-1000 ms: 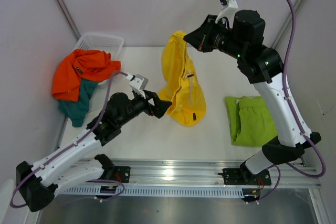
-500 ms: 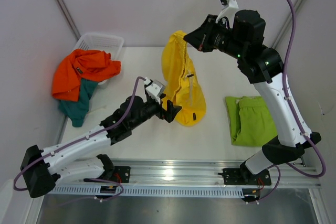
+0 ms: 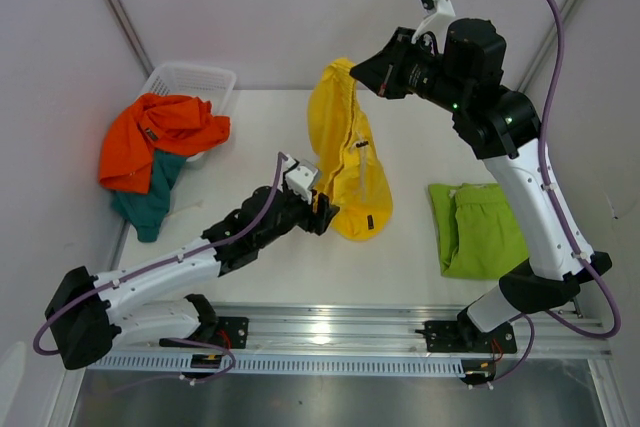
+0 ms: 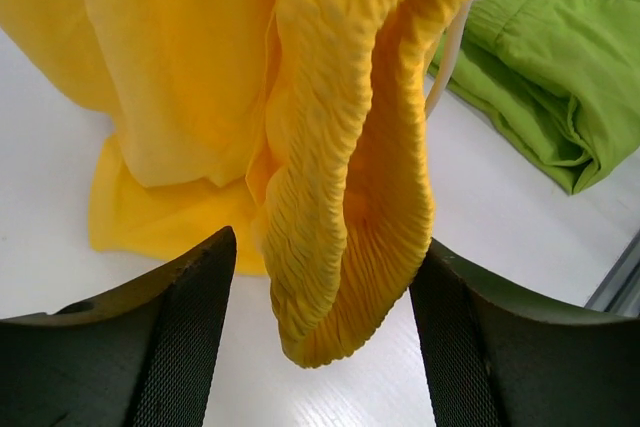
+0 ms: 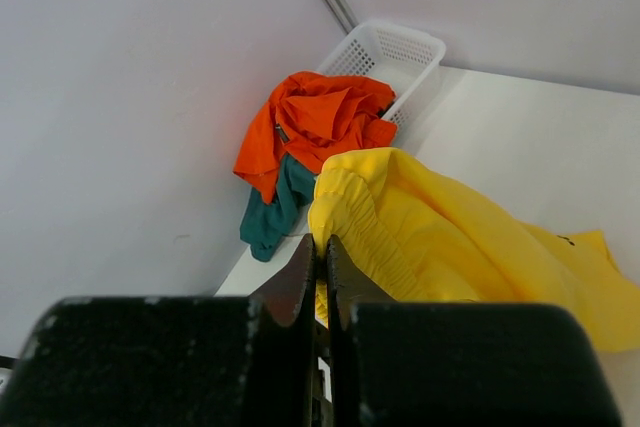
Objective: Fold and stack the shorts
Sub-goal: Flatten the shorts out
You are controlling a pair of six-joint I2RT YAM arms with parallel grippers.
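**Yellow shorts strung up, second hold waiting to be taken**

The left gripper (image 4: 322, 252) is seen with its jaws apart, one on each side of the ruched waistband of the yellow shorts (image 4: 340, 127). The cloth is bracketed, but no pinch is shown. Up above, the right gripper (image 5: 321, 252) is clamped together on an upper part of the same garment. The pair is hung from it, with the lower edge bunched on the table (image 3: 290, 267).

Off to the right, the lime green shorts (image 3: 480, 227) are laid flat and folded near the right arm's base. At the far left, the orange shorts (image 3: 160, 132) and the teal shorts (image 3: 145, 202) are heaped together, spilling from the white basket (image 3: 195, 77).

The step in hand is judged to be the spreading of the yellow pair for folding. A closing on the waistband is called for next, deep enough that the elastic cannot slip out. The cloth would then have to be drawn taut between the two arms and lowered flat.
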